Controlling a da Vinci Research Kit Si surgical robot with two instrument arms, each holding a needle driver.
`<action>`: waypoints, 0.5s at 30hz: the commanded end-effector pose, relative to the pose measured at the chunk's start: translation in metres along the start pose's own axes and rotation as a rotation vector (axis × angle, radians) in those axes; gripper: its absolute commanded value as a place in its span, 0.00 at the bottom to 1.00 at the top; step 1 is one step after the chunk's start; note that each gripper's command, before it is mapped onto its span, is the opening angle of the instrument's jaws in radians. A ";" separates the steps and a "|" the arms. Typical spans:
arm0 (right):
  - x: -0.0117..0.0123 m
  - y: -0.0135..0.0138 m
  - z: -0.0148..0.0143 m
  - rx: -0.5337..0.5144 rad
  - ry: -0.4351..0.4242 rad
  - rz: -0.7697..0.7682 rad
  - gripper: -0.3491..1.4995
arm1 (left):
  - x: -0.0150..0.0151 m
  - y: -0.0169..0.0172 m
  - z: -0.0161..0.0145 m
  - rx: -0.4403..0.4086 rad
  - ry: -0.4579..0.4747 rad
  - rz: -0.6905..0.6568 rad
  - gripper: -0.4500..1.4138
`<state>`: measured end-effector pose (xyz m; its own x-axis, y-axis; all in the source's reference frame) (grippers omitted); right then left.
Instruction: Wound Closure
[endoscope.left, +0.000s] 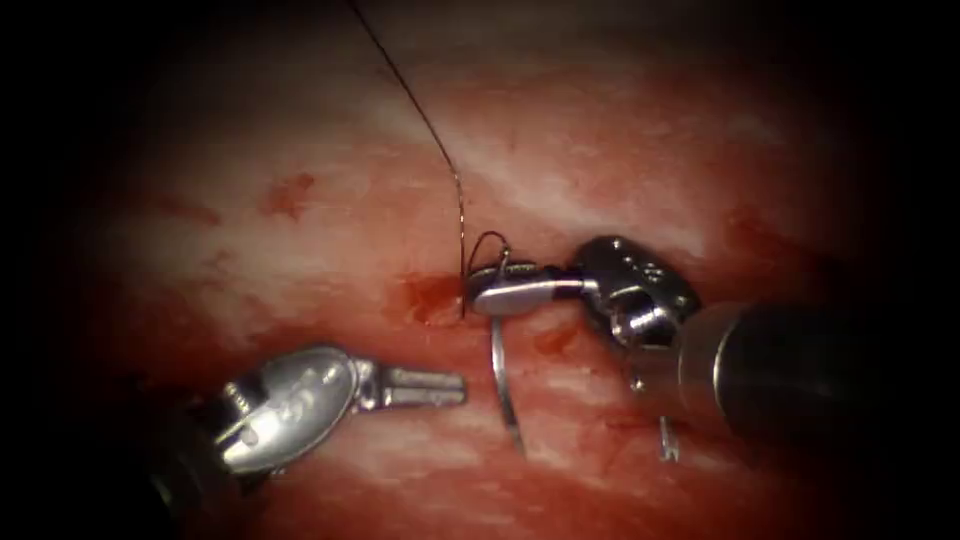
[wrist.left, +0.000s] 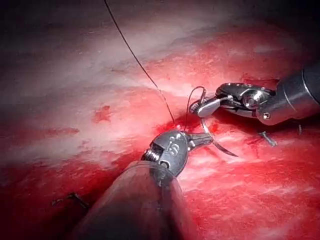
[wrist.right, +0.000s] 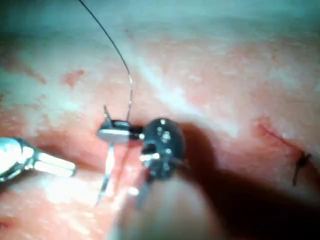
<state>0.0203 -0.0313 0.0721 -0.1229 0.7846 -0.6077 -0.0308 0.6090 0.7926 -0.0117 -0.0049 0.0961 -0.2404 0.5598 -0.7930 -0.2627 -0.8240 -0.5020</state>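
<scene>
My right tool (endoscope.left: 486, 297) comes in from the right with its jaws shut on the curved needle (endoscope.left: 500, 372) close to its tail. The needle hangs free over the tissue (endoscope.left: 600, 130), and its point (endoscope.left: 520, 448) faces the front. From the tail the thread (endoscope.left: 440, 150) makes a small loop, touches down at a wet red spot (endoscope.left: 430, 297) just left of the jaws, and rises to the top edge. My left tool (endoscope.left: 455, 386) lies front left, jaws shut on nothing, a short way left of the needle's body. The needle (wrist.left: 222, 149) (wrist.right: 107, 170) also shows in both wrist views.
A short cut end of thread (endoscope.left: 666, 442) sticks up from the tissue below the right tool's shaft (endoscope.left: 790, 370). Red fluid smears (endoscope.left: 288, 193) mark the tissue at the left. Another cut end of thread (wrist.right: 300, 167) sits further off in the right wrist view.
</scene>
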 end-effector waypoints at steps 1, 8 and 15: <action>-0.0009 0.0003 0.0003 0.000 0.005 -0.021 0.00 | -0.0010 -0.0006 0.0009 -0.003 -0.014 0.003 0.00; 0.0004 0.0003 0.0002 -0.003 0.042 -0.097 0.00 | -0.0035 -0.0034 0.0030 0.013 -0.101 0.013 0.00; 0.0012 0.0006 0.0002 -0.010 0.060 -0.149 0.00 | -0.0052 -0.0053 0.0053 0.020 -0.143 0.019 0.00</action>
<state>0.0198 -0.0294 0.0709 -0.1751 0.6672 -0.7240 -0.0682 0.7254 0.6849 -0.0134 -0.0026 0.1047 -0.3888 0.5534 -0.7366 -0.2781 -0.8327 -0.4788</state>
